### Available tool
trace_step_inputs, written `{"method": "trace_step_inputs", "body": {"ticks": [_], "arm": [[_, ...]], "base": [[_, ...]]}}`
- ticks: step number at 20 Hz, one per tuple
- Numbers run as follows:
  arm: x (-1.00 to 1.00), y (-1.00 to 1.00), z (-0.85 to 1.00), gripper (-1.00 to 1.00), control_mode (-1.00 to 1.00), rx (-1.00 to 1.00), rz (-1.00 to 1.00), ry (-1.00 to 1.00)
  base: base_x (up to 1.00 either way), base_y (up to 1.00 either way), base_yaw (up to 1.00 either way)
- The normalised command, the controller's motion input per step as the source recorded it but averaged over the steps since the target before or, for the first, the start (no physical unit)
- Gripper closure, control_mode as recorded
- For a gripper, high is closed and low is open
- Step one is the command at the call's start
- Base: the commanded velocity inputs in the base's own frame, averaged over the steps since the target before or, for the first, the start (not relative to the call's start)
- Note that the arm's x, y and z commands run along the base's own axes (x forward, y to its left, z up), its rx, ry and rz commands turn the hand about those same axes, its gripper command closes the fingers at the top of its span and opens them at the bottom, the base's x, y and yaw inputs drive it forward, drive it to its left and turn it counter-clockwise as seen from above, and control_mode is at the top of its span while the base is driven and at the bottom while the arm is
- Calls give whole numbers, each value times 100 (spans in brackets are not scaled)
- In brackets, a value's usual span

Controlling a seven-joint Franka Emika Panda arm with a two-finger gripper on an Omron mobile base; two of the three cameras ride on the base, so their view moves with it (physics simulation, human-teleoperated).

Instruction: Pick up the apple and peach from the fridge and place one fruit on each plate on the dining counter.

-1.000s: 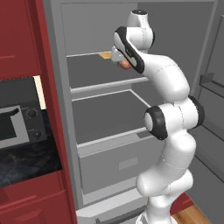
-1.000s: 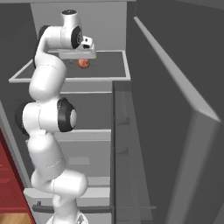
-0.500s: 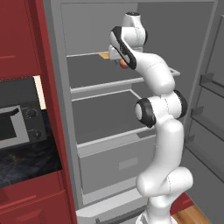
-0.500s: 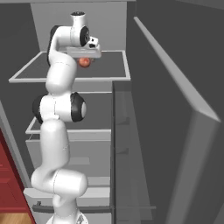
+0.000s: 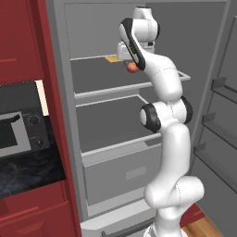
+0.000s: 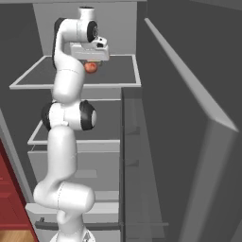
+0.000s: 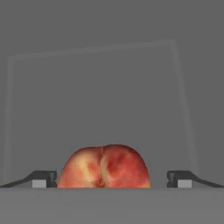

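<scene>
The claw (image 7: 112,179) stands fully spread and has hold of nothing: its two dark fingertips (image 7: 43,178) sit wide to either side, and the peach (image 7: 104,167) lies between them with a clear gap only on its right flank, touching neither.

That peach is the nearest thing, directly ahead of the claw and low in the hand view. It is round, with a shallow crease running down its middle and a mottled skin of red and pale yellow. I would expect it to be light, a little yielding and easily bruised, and likely to roll on the flat shelf if nudged off-centre. The best hold looks to be across its widest girth, one finger on each cheek, squarely either side of the crease (a grip too high would probably squeeze it out downward).

Beneath and beyond the peach is the top shelf (image 5: 106,76) of the fridge (image 6: 189,142), a smooth matte grey slab with a paler raised rim. Further back than the claw, toward the rear of that shelf, lies a small flat yellowish item (image 5: 111,59) that I cannot identify. Beyond that stands the plain grey back wall. Below the claw are a second shelf and a drawer (image 5: 125,173), both the same hard grey.
</scene>
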Motion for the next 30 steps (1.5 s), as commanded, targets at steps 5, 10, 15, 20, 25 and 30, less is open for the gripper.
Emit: {"method": "trace_step_inputs", "body": {"ticks": [5, 10, 15, 20, 25, 30], "arm": [[-36, -2, -23, -100, -100, 0, 0, 7], [-58, 0, -5, -100, -100, 2, 0, 3], [33, 0, -12, -100, -100, 0, 0, -4], [19, 0, -13, -100, -100, 3, -1, -14], [0, 0, -10, -100, -100, 0, 0, -1], [2, 0, -61, -100, -100, 0, 0, 0]], "base": [[0, 0, 0], [0, 0, 0], [0, 0, 0], [0, 0, 0], [0, 0, 0], [0, 0, 0]]}}
